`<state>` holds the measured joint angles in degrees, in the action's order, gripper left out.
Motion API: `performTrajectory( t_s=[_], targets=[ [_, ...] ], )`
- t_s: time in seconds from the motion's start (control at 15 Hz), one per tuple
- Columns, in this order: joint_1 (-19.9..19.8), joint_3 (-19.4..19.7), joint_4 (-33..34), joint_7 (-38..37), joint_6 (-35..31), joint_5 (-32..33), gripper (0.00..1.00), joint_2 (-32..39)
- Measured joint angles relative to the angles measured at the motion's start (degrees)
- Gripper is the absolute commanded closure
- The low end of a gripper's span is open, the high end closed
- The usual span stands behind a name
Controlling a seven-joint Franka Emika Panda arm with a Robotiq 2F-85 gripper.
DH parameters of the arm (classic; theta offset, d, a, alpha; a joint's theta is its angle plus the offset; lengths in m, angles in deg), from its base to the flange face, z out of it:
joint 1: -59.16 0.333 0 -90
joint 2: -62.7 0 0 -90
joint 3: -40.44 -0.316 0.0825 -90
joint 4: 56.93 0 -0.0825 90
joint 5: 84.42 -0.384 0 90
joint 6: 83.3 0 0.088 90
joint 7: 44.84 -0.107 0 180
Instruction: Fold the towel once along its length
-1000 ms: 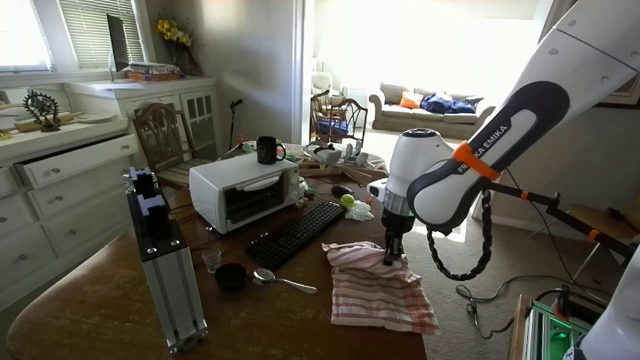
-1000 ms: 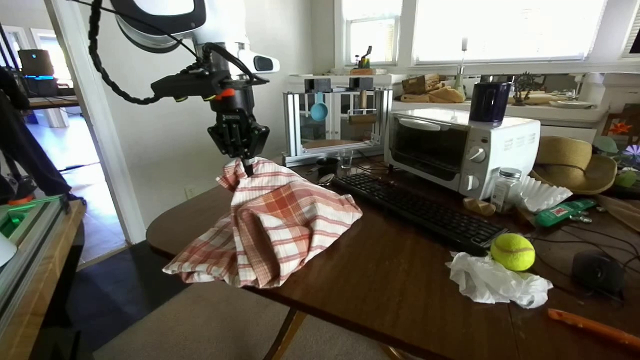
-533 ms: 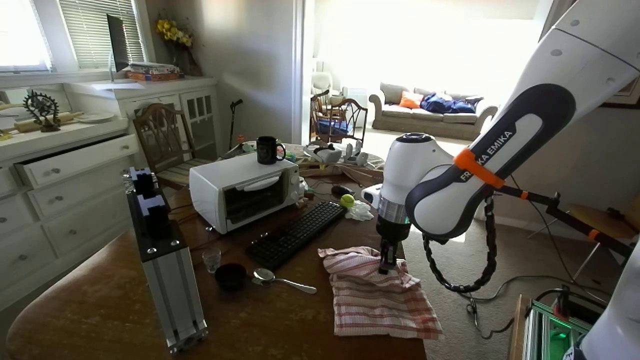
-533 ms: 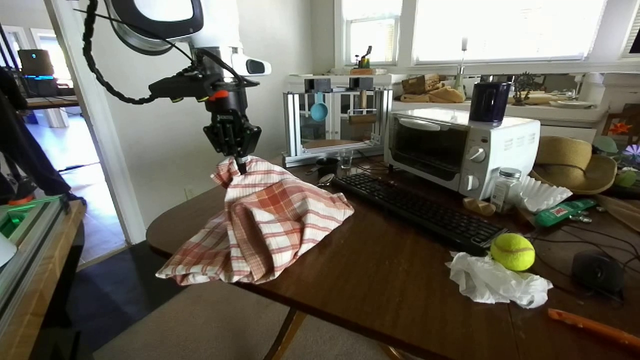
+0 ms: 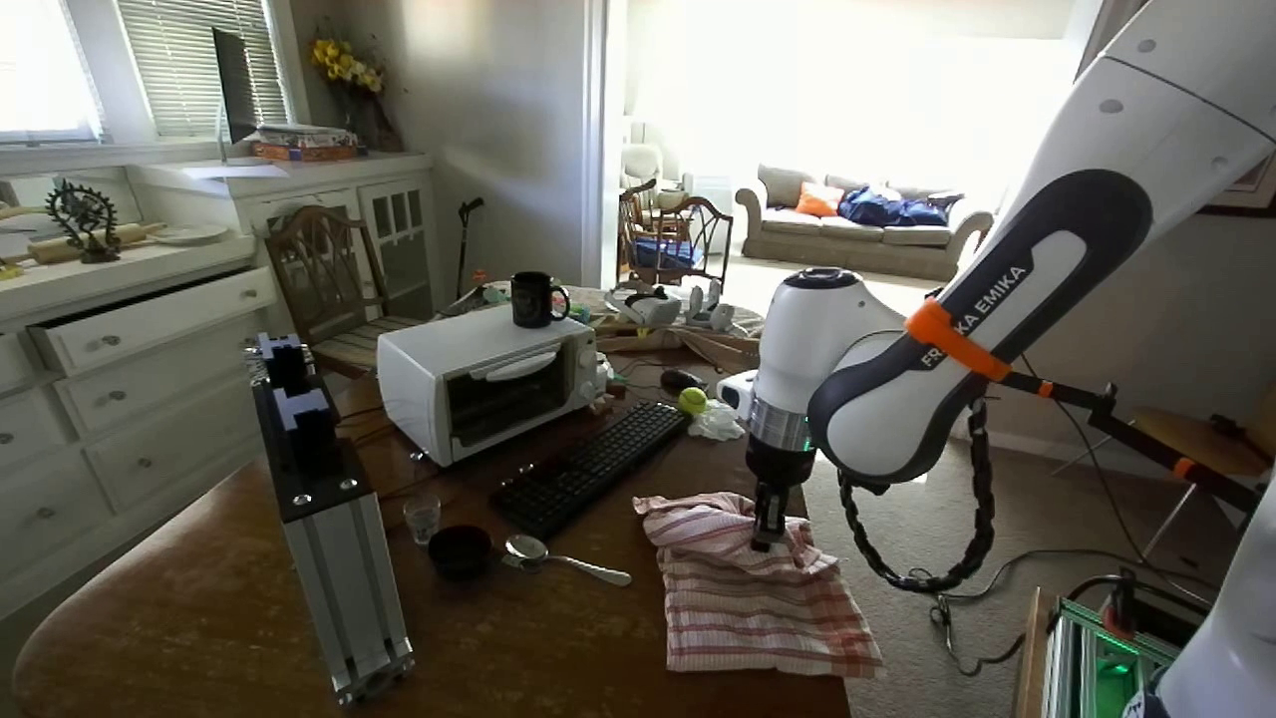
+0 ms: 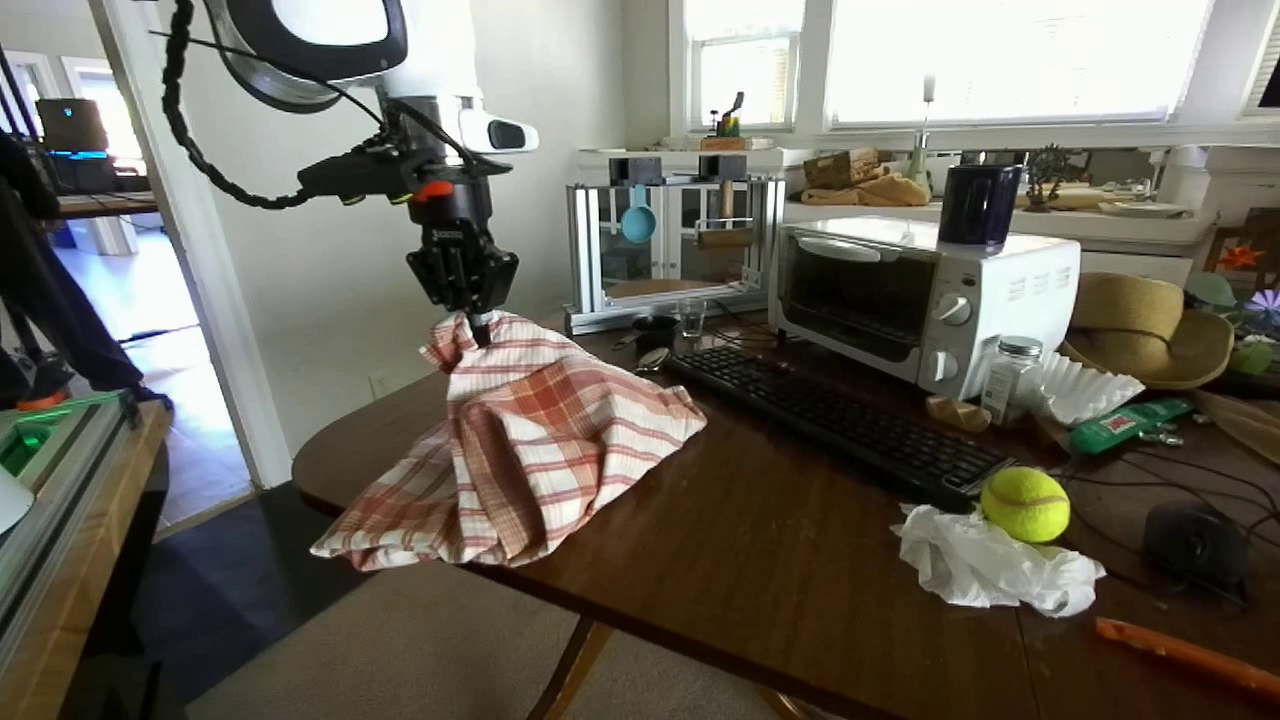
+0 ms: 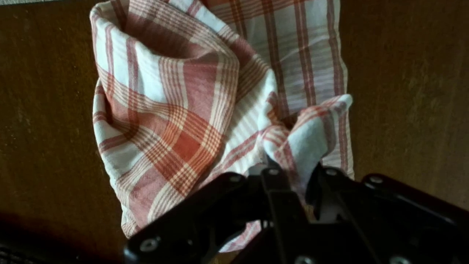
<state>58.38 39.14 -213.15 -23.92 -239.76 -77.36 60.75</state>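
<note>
The towel is a red-and-white checked cloth. It lies bunched and wrinkled on the table's edge in both exterior views [image 5: 763,623] [image 6: 570,410], part of it hanging at the edge. In the wrist view the towel [image 7: 187,145] has loose folds on the left and a flatter striped layer on the right. My gripper [image 5: 766,543] points down at the towel's far part. It also shows in an exterior view [image 6: 482,335] and the wrist view [image 7: 295,172]. It is shut on a pinched, raised fold of the towel; the fingertips are partly hidden by cloth.
The white toaster oven [image 5: 414,384] carries a dark mug [image 5: 533,301]. A black keyboard [image 5: 598,469] lies between oven and towel. A spoon [image 5: 598,571], black bowl [image 5: 461,551], glass [image 5: 423,519] and metal frame [image 5: 354,598] stand nearby. A tennis ball [image 6: 1025,503] sits on white tissue [image 6: 985,570].
My gripper has moved a short way left in both exterior views, and lower in one, dragging the towel along with it. In the last half second it has barely moved.
</note>
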Motion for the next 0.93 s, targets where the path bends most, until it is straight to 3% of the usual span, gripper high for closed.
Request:
performTrajectory(
  t_s=[0.47,0.93],
  targets=[
    [5.6,-5.8,0.3,-18.1,0.2,5.7,0.96,2.9],
    [10.4,-7.9,3.2,-20.3,0.2,5.6,0.96,13.6]
  ],
)
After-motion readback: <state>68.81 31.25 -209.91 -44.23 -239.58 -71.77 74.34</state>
